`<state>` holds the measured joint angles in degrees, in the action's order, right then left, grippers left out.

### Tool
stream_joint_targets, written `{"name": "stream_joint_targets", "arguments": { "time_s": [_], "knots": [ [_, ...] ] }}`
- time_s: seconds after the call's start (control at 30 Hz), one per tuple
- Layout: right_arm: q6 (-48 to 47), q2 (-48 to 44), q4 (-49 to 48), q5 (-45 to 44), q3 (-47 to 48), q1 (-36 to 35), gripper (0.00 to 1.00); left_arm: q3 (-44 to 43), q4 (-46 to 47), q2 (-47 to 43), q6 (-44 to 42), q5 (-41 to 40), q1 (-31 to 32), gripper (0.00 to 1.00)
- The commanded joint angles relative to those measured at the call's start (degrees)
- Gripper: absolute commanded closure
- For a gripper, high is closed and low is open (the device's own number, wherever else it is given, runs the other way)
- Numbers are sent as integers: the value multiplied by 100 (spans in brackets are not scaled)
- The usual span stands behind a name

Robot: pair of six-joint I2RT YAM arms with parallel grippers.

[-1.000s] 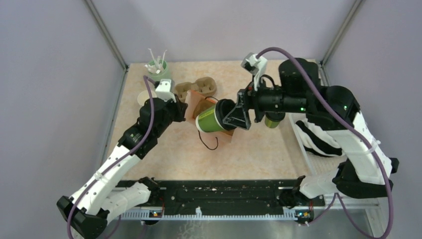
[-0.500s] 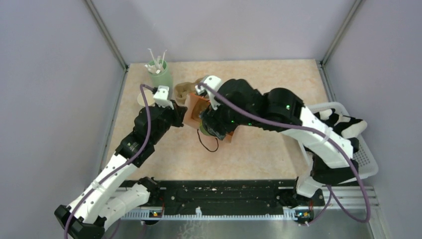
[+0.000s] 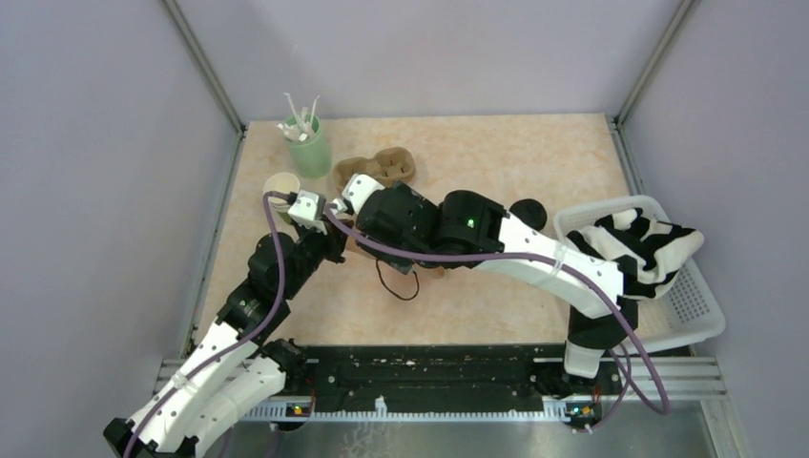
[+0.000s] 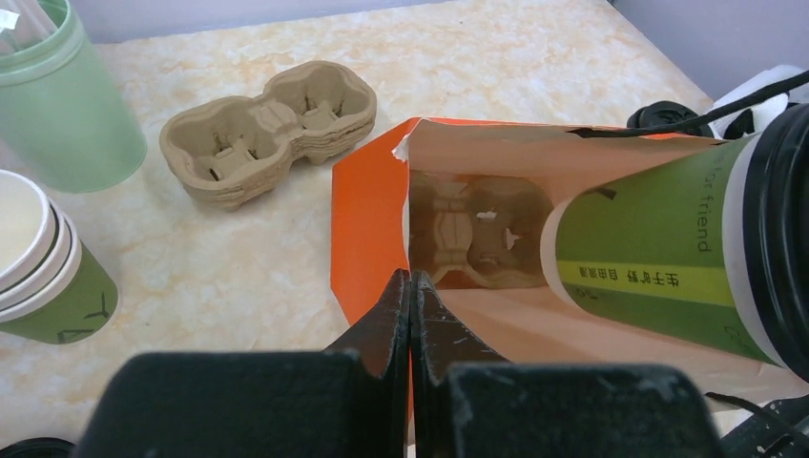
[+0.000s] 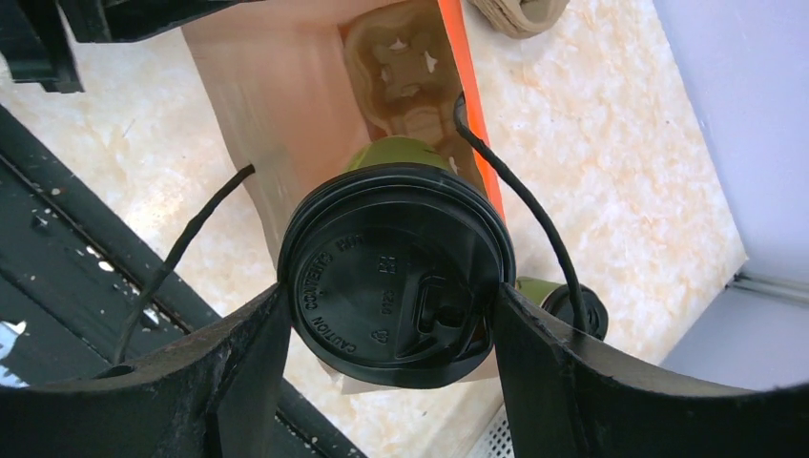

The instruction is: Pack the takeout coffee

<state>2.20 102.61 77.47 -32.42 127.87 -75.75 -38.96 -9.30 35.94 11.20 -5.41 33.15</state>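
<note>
Swinging across from the right side, the right arm is now reaching over the middle of the worktop, and the olive-green and cream paper takeout coffee with its round black plastic lid is now poking base-first into the open mouth of the brown-lined orange paper bag; the lid end is staying outside. The right jaws are clamping the cup by the rim of its lid, one on each side. The left jaws are pressed together, pinching the bag's near lip.

Beige marble-patterned worktop is lying between plain lilac-grey walls, with a black rail running along its near edge.

A moulded brown cardboard cup carrier is sitting deep inside the bag, just beyond the cup's base. A stack of empty carriers of the same kind is lying behind the bag, near a tall pale-green cup of white sticks and a lidless stack of cream-and-green paper cups. The bag's black cord handle is looping past the lid. A second green cup with a black lid is standing beside the right arm. At the far right, a white plastic basket is holding a black-and-white striped cloth.
</note>
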Motion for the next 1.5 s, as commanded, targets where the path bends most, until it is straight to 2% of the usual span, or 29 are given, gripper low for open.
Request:
{"name": "stream_joint_targets", "arguments": {
  "time_s": [0.0,0.3,0.47,0.67,0.83,1.13,1.47],
  "knots": [
    [26,31,-297,-369,-420,-191,39,305,579,-332,-12,-65,-7,100],
    [-395,-107,-1404,-685,-1888,-432,38,806,682,-775,148,-159,-10,100],
    [-627,-320,-1969,-457,-2657,-424,37,860,445,-955,202,-170,-10,100],
    [-865,-236,-2182,-872,-2873,-362,36,1116,245,-1186,304,2,-7,100],
    [-1424,-538,-2792,-950,-3387,-224,36,1180,226,-1232,386,-12,-8,100],
    [-2421,-1193,-3554,-343,-4211,121,40,1206,-58,-1361,656,-252,1,100],
    [-3150,-1422,-4064,368,-4706,442,40,1104,-209,-1331,937,-225,1,100]
  ]
}}
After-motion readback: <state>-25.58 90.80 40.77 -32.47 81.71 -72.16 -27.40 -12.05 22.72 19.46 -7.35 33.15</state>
